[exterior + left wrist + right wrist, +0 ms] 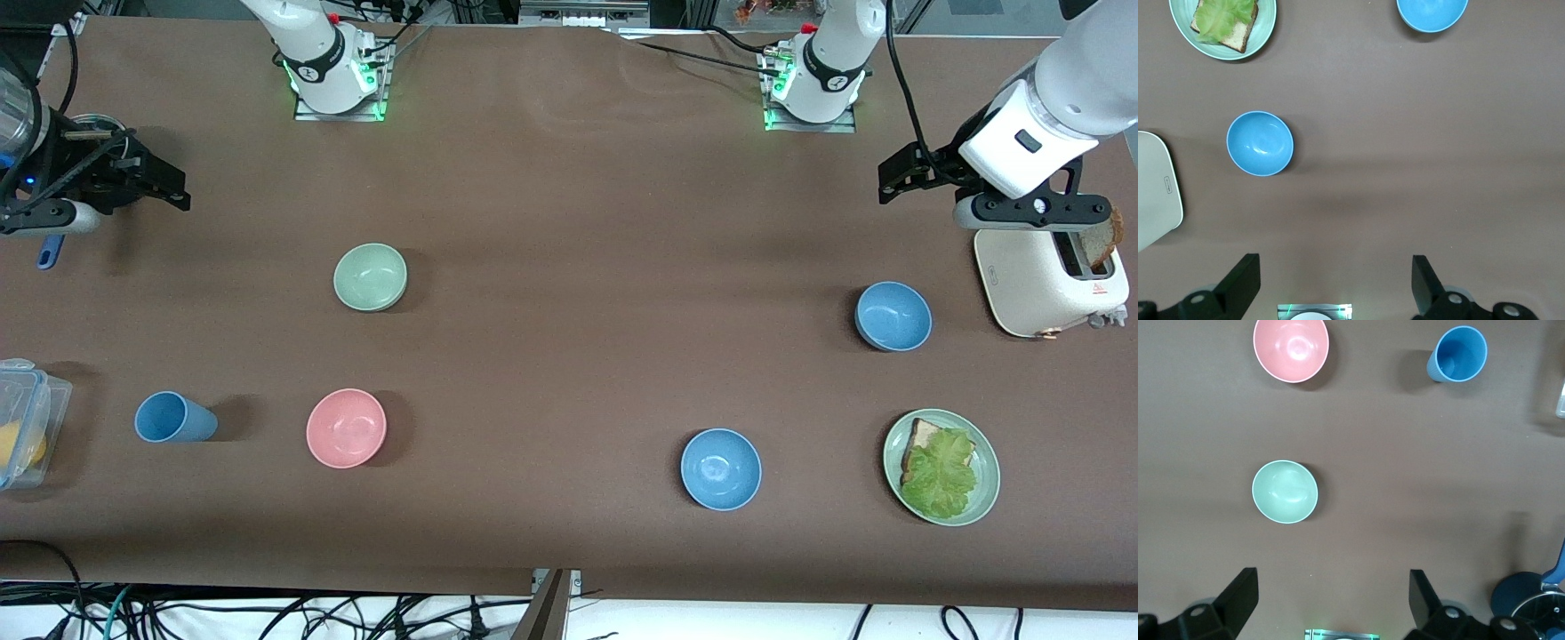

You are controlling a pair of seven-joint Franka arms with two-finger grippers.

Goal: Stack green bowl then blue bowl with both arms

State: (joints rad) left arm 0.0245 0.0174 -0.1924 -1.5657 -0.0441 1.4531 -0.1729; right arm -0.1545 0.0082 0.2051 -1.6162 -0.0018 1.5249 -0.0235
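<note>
Both tools released: right tool [173, 191] high at the counter's [569, 267] 9 o'clock edge, left tool [898, 178] beside the toaster [1049, 280]. Green bowl [370, 276] sits at 10 o'clock; nearest blue bowl [893, 316] at 3. Risk: choosing the other blue bowl [720, 468], or grazing the toaster descending.

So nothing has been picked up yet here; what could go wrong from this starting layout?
Two alike blue bowls sit toward the left arm's end: one beside the toaster, one nearer the front camera, so the choice is ambiguous. Reaching the toaster-side bowl, the open left gripper might clip the toaster. The open right gripper could mistake the pink bowl for the same-sized green bowl.
</note>
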